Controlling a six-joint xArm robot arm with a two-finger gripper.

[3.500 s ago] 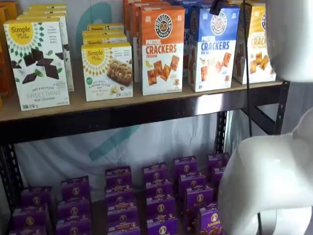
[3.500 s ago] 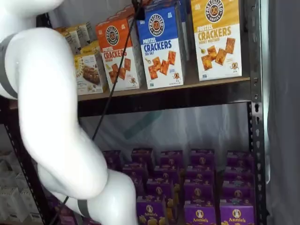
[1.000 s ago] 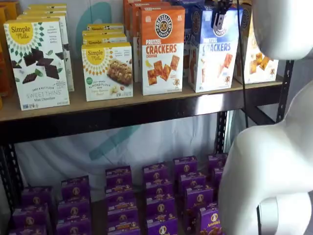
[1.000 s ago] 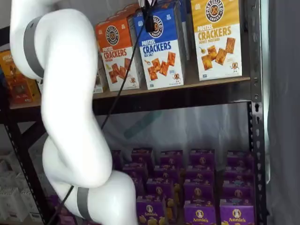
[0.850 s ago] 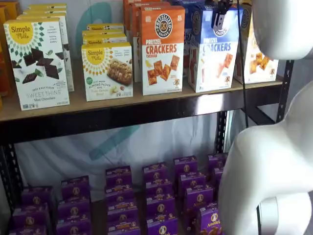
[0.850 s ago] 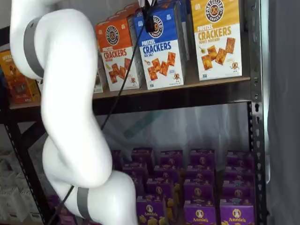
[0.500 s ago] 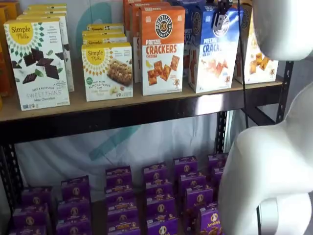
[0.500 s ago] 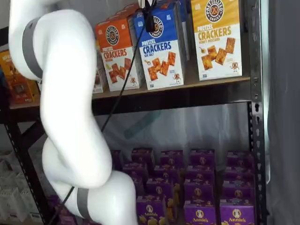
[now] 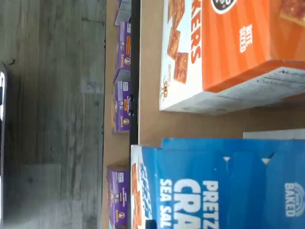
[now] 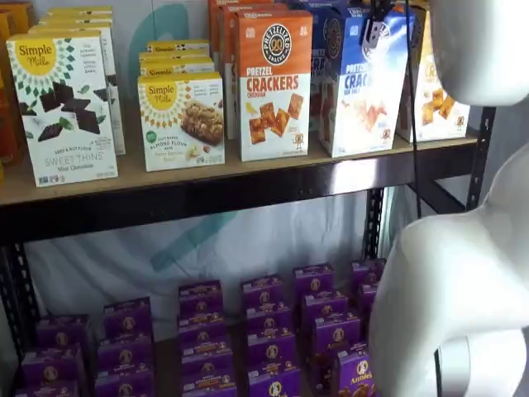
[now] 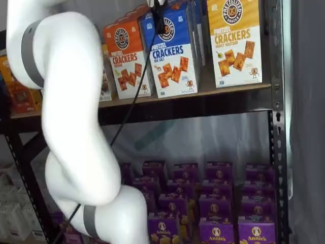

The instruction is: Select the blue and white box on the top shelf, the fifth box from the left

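Note:
The blue and white box (image 10: pixel 364 99) stands on the top shelf (image 10: pixel 207 178), between an orange box and a yellow one, and shows in both shelf views. It is turned and tipped slightly out of line with its neighbours (image 11: pixel 172 56). My gripper (image 10: pixel 376 29) hangs from above with its black fingers (image 11: pixel 159 20) closed on the box's upper edge. The wrist view looks down on the box's blue top and "SEA SALT" lettering (image 9: pixel 228 186), with a black fingertip just in sight at the bottom edge.
An orange cheddar crackers box (image 10: pixel 274 83) stands close on its left and a yellow crackers box (image 11: pixel 236 40) on its right. Simple Mills boxes (image 10: pixel 62 107) fill the shelf's left. Several purple boxes (image 10: pixel 264 331) sit on the lower shelf. My white arm (image 11: pixel 71 101) and its cable cross the foreground.
The fingers have closed on the blue and white box's top. The box has since turned and tipped a little, and the arm has shifted slightly.

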